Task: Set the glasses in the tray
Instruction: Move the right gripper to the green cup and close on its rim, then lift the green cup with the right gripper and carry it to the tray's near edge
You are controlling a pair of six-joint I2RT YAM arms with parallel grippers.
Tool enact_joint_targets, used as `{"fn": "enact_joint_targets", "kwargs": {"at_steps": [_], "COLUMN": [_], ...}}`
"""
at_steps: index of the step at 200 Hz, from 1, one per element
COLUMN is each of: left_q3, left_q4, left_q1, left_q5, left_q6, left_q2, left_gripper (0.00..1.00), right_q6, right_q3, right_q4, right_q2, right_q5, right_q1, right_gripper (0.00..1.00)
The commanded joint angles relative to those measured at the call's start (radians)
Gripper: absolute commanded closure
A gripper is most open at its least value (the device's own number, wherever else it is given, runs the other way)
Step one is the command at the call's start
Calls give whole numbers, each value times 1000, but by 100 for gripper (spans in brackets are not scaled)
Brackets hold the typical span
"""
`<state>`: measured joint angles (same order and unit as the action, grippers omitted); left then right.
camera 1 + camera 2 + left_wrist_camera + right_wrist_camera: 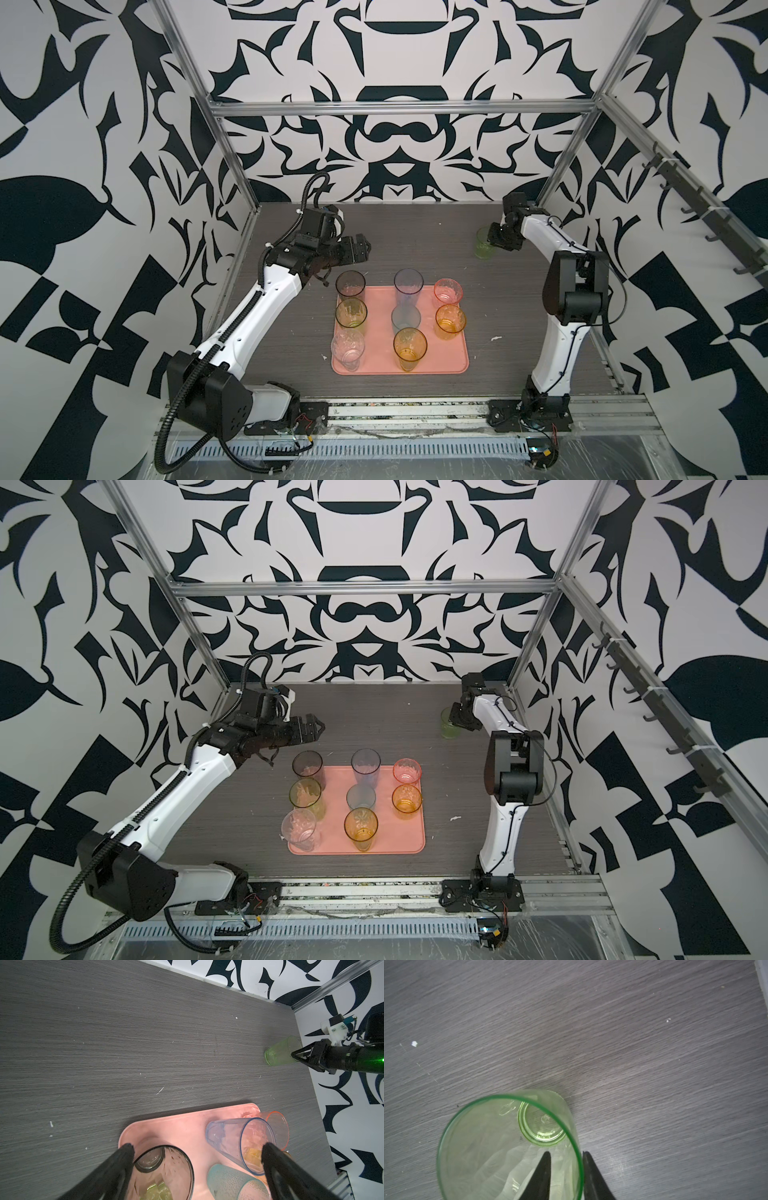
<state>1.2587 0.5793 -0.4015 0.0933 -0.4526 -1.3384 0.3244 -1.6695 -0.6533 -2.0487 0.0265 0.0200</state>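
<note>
Glasses (410,347), eight, stood on the tray (453,365). The ninth, a green glass (482,246), stood upright on the table (415,232), far right. The right gripper (565,1154), much the nearer, straddled its wall, one finger inside. Whether it pinched yet, I couldn't tell. The left gripper (366,248) hung spread.

Salmon-pink tray (440,361), dark grey wood-grain desk (519,332). Now the tumblers: smoky grey glass (350,284), olive-yellow glass (351,313), clear glass (347,349), pale blue glass (408,286). The teal glass (228,1184) looks finely dotted, though it's blurred. Tall amber glass (410,349), short amber glass (450,319), pink-red glass (448,291), pale green glass (483,245). The walls (124,208) are white with bold black swirls.
</note>
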Motion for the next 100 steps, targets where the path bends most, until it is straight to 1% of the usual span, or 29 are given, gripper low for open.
{"fn": "enact_joint_targets", "kwargs": {"at_steps": [1,50,99,100], "left_q3": [13,3,-11,-11], "left_q4": [4,4,6,6], "left_q1": [-3,-3,-2,-2], "left_q5": [3,4,10,10], "left_q6": [-1,-3,-4,-4], "left_q2": [23,44,56,72], "left_gripper": [1,1,1,1], "right_q6": [-7,-8,-17,-17], "right_q3": [-36,-37,-39,-38], "right_q4": [-6,-19,-50,-50], "right_q2": [5,13,36,37], "right_q5": [1,-7,11,10], "right_q1": [5,5,5,5], "right_gripper": [75,89,96,96]}}
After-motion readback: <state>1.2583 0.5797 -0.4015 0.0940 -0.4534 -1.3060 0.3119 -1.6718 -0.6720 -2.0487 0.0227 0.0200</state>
